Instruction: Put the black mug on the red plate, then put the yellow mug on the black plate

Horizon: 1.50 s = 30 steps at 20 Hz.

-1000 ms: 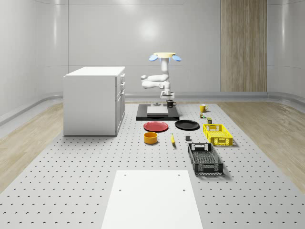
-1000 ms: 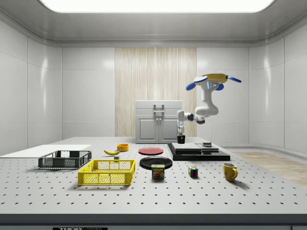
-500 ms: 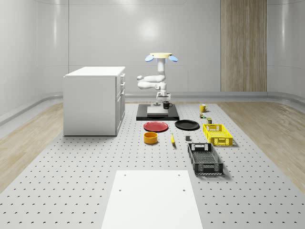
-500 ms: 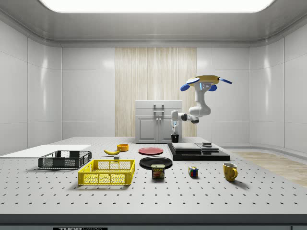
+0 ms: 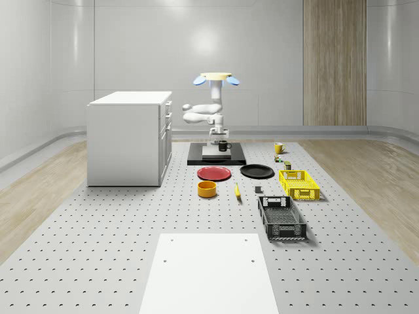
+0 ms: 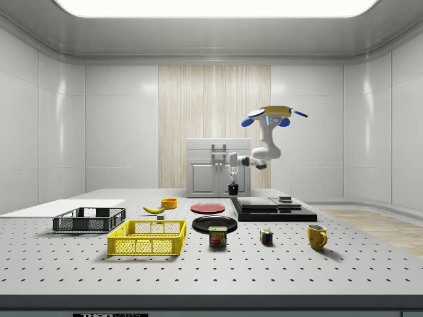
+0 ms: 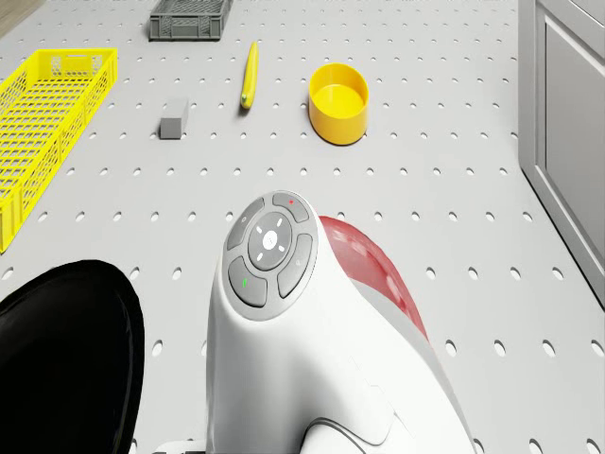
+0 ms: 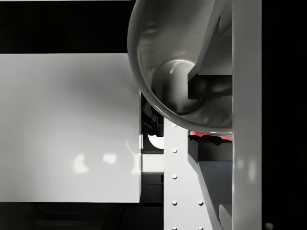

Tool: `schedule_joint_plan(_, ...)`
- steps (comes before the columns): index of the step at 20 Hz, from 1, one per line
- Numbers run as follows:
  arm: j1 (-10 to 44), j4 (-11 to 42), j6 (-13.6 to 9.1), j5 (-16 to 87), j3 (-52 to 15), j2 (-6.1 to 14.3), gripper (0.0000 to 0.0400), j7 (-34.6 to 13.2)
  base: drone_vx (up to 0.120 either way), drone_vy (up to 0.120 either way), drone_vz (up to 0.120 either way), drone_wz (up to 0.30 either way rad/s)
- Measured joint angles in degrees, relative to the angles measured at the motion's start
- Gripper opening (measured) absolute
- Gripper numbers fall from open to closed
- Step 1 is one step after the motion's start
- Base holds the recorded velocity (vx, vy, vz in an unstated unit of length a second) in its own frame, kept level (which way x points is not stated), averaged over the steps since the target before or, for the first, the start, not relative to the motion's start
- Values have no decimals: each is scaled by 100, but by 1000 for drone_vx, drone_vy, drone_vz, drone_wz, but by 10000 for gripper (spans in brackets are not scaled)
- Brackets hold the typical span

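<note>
Whole-scene view: your drone (image 5: 215,79) hovers over the far black slab platform (image 5: 217,159), arm folded down. The end effector (image 5: 218,142) hangs just above that platform with the glossy black mug (image 5: 224,146) clamped between its fingers. The flat red plate (image 5: 214,173) lies nearer, on the table, well apart from the mug; the flat black plate (image 5: 256,171) sits to its right, and the small yellow mug (image 5: 278,148) stands far right. Risk, as I judge it: the mug is carried low, so you could clip the platform's near edge on the way out.

Side view: the mug (image 6: 232,189) hangs clear of the platform (image 6: 273,209) at the side view's left edge of it. The red plate (image 6: 207,207) is further to the side view's left. A swaying drone could set the mug on the plate's rim and tip it.

Drone view: the arm (image 7: 312,331) covers much of the red plate (image 7: 378,274), so you cannot centre by this view. A short yellow bowl (image 7: 340,101) and a yellow banana (image 7: 250,75) lie beyond; overshoot would reach them.

Wrist view: one finger (image 8: 211,86) reaches inside the mug (image 8: 168,72); a grasp on the wall alone may slip.

Surface: a grey perforated table (image 5: 98,229), a white cabinet (image 5: 129,137) on its left. Room: pale panelled walls, wood flooring round the edges.
</note>
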<state>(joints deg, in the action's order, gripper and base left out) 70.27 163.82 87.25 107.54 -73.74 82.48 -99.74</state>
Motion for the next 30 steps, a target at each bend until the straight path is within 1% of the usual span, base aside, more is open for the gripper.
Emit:
schedule_joint_plan(1, 2, 0, 7, -3, -1, 7, 110, -2, 120, -120, 0, 0)
schedule_joint_plan(3, 7, -1, 20, -10, -4, 22, 110, -6, 120, 0, 0, 0)
schedule_joint_plan(7, 15, -3, 46, -22, -9, 50, 110, -13, 120, -110, 0, 0)
schedule_joint_plan(13, 28, -6, 83, -39, -16, 89, 110, -22, 120, -7, 0, 0)
schedule_joint_plan(23, 46, -9, 140, -65, -26, 149, 110, -37, 120, -120, 0, 0)
schedule_joint_plan(24, 48, -9, 145, -67, -27, 155, 110, -39, 120, 0, 0, 0)
schedule_joint_plan(30, 58, -11, 175, -81, -33, 187, 110, -46, 13, 0, -113, 0)
